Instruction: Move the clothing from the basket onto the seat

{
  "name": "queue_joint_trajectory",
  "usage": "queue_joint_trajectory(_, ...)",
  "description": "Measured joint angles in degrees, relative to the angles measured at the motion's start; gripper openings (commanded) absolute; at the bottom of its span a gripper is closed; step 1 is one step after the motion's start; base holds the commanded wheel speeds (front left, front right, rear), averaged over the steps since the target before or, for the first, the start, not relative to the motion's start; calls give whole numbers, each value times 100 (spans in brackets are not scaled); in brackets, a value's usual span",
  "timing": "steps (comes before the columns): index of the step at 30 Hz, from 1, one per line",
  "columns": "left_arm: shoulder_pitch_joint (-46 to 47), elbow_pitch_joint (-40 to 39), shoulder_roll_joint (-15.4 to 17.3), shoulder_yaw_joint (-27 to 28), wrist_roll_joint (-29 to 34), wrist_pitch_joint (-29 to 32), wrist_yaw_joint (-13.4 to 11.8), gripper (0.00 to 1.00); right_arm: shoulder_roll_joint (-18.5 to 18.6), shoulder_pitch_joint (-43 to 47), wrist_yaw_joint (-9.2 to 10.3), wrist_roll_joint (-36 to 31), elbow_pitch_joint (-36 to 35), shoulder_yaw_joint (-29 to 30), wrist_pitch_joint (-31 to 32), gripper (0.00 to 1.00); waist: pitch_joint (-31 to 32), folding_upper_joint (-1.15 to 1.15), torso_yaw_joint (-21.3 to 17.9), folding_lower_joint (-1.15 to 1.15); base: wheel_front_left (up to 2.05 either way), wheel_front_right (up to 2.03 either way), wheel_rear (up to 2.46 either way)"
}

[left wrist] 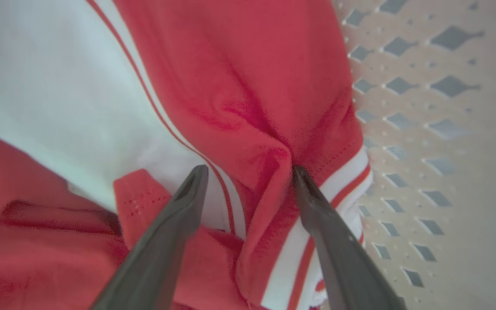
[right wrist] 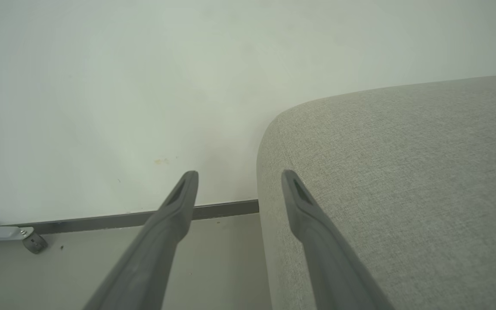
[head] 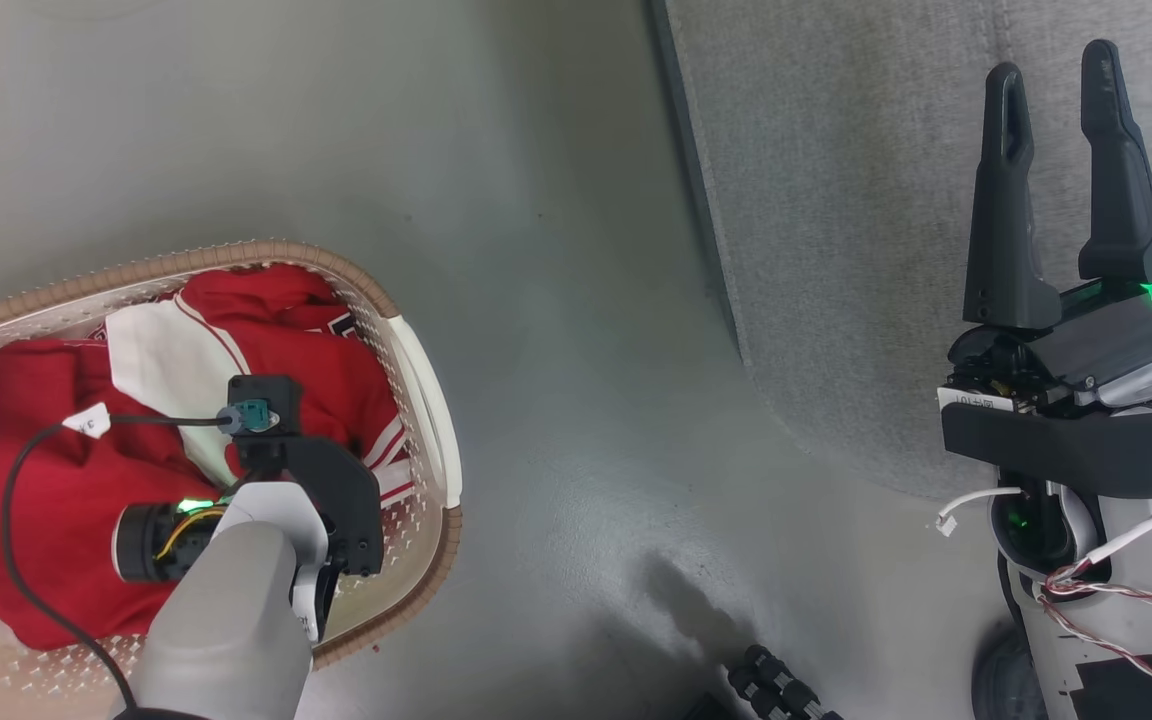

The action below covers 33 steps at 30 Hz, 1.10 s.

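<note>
Basket point(head: 433, 385), lower left of frame: cream-white wall, diamond-hole pattern, brown ribbed rim. Clothing point(head: 46, 490) inside: red, broken by white panels; white-and-red striped hem seen in left wrist view. Seat point(head: 836, 200), upper right: grey, fine woven fleck. Floor point(head: 536, 300), centre: smooth grey-green. Right gripper point(head: 1053, 62) fingers: matt black. Wall point(right wrist: 101, 86): pale, edged below by dark skirting strip point(right wrist: 101, 220).
</note>
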State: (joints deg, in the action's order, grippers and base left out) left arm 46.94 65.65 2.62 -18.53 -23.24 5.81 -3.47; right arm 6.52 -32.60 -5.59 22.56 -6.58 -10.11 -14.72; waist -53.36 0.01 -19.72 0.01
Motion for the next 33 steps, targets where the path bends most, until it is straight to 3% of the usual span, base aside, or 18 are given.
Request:
queue_joint_trajectory(1, 21, 40, 0, -2, -31, 38, 0, 100, 0, 0, -8, -12, -15, 0, 0, 100, -11, 0, 6, 0, 0, 0, 0)
queue_joint_trajectory(2, 33, 75, 0, -2, -37, 71, 0, 41, 0, 0, -22, -38, -22, 0, 0, 100, -21, 0, 13, 0, 0, 0, 0)
queue_joint_trajectory(3, 74, 130, 0, -1, -40, 101, -5, 0, 0, 0, -22, -43, -31, 1, 0, 100, -37, 0, 29, 0, 0, 0, 0)
queue_joint_trajectory(14, 109, 294, -9, -38, -147, 98, -5, 0, 5, -1, -48, -141, 85, 65, 0, 100, 98, -1, 183, -1, 0, 0, 0)
queue_joint_trajectory(33, -360, -169, -35, -573, -666, -699, 155, 0, 298, 117, -98, -303, 832, 1, 0, 100, 1030, -1, 642, -1, 0, 0, 0)
